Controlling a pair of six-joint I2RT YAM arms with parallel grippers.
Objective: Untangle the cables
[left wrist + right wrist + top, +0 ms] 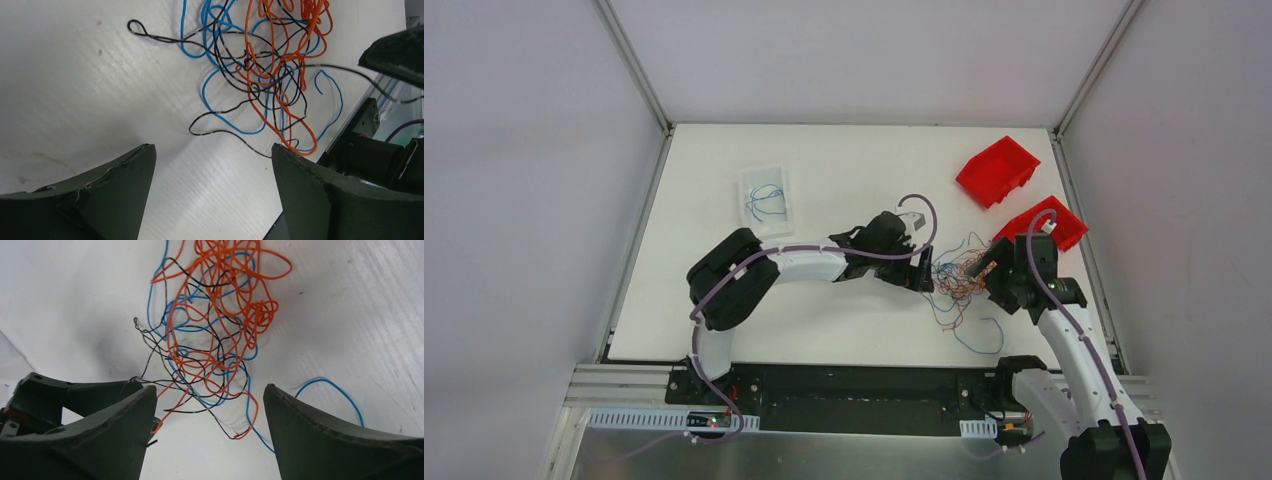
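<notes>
Tangle of thin blue, orange and black cables (957, 276) lies on the table (824, 320) between the left claw (212, 160) and right claw (210, 400), both released and empty; the light, limp strands are probably best pinched at a free outlying loop.

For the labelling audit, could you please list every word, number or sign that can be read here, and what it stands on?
No text can be read.
The two red plastic bins, the clear plastic tray and the white table top show no print.
The pale flecks along the black strands of the tangled thin blue, orange and black wires are too small to read.
</notes>
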